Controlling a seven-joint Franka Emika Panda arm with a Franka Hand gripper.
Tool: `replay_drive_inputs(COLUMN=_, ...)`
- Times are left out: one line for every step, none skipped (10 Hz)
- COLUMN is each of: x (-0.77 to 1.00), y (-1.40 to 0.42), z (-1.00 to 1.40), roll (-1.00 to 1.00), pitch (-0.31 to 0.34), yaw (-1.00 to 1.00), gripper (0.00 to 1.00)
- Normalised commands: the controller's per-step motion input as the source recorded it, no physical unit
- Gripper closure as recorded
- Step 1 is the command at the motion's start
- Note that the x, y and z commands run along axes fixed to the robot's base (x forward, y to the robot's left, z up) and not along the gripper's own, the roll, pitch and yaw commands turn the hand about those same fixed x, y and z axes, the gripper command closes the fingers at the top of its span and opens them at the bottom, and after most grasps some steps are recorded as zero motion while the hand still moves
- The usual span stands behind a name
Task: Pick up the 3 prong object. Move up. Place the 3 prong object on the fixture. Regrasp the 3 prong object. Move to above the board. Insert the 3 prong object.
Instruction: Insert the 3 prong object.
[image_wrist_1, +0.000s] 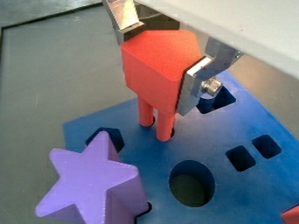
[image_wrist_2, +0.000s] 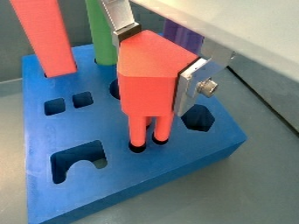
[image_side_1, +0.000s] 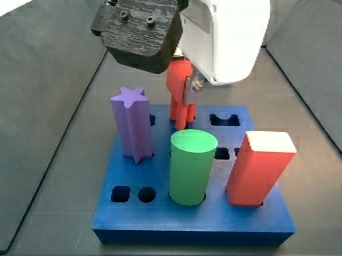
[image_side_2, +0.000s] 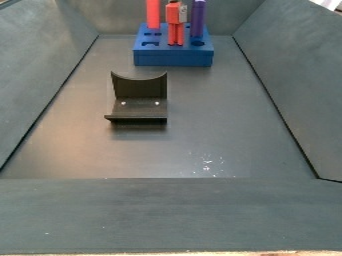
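Hand (image_wrist_2: 158, 59) is closed on the red 3 prong object (image_wrist_2: 152, 83), fingers (image_wrist_2: 198, 80) pressing both sides; its prongs are just above holes of the blue board (image_wrist_2: 176, 175).

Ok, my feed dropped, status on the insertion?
End effector over the board, shut on the 3 prong object. Prong tips just above the board's holes. Purple star peg close by, apart.

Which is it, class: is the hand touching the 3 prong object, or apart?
Touching: in a wrist view the hand has silver fingers pressed against the 3 prong object.
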Motion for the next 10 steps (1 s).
replay_drive_inputs(x=0.05, y=0.0, z=-0.06, roll=0.0, pitch=0.0, yaw=0.01, gripper=1.0)
replay_drive_inputs(x=0.0, y=0.01, z=-0.04, roll=0.0, pitch=0.0, yaw=0.0, gripper=1.0)
replay_drive_inputs(x=0.02, y=0.04, z=0.0, roll=-0.01, pitch=0.0, yaw=0.02, gripper=1.0)
replay_drive_inputs(x=0.0, y=0.0, z=0.0, roll=-0.01, pitch=0.0, yaw=0.0, gripper=1.0)
replay_drive_inputs(x=0.03, y=0.0, z=-0.04, roll=0.0, pitch=0.0, yaw=0.0, gripper=1.0)
replay_drive_inputs(x=-0.13, y=0.0, z=-0.04, roll=0.0, pitch=-0.009, yaw=0.0, gripper=1.0)
replay_drive_inputs(x=0.0, y=0.11, z=-0.07, roll=0.01, pitch=0.0, yaw=0.0, gripper=1.0)
replay_drive_inputs(x=0.14, y=0.11, z=-0.07, roll=-0.05, pitch=0.03, yaw=0.2, gripper=1.0)
replay_drive_inputs(x=0.0, y=-0.02, z=0.0, roll=0.0, pitch=0.0, yaw=0.0, gripper=1.0)
replay_drive_inputs(x=0.0, y=0.0, z=-0.11, roll=0.01, pitch=0.0, yaw=0.0, gripper=1.0)
